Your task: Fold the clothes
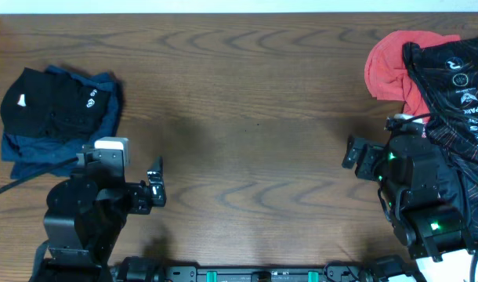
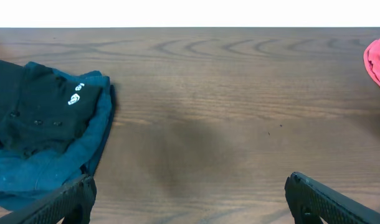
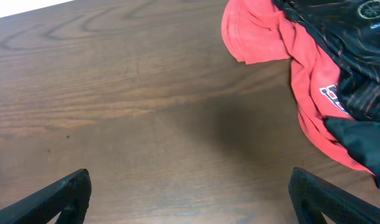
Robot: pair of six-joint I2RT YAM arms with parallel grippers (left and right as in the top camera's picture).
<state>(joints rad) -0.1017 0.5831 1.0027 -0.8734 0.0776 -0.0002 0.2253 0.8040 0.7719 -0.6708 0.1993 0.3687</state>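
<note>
1. Overhead, a red shirt (image 1: 389,69) and a black printed shirt (image 1: 450,86) are lying in a messy heap at the far right of the tabletop (image 1: 247,110). The black one is draping over part of the red one.
2. A dark pile (image 1: 55,117) of black and blue clothes is sitting at the far left, and it is looking folded.
3. Both shirts are looking soft, light and floppy, so I am guessing they will sag and bunch when lifted. A loose edge or corner of the red shirt is looking like the best place to pinch.
4. The right tool (image 1: 351,153) is hanging spread wide and holding nothing. It is near the heap's left side but not touching it.
5. The left tool (image 1: 155,186) is spread wide too and holding nothing. It is near the dark pile but apart from it.
</note>
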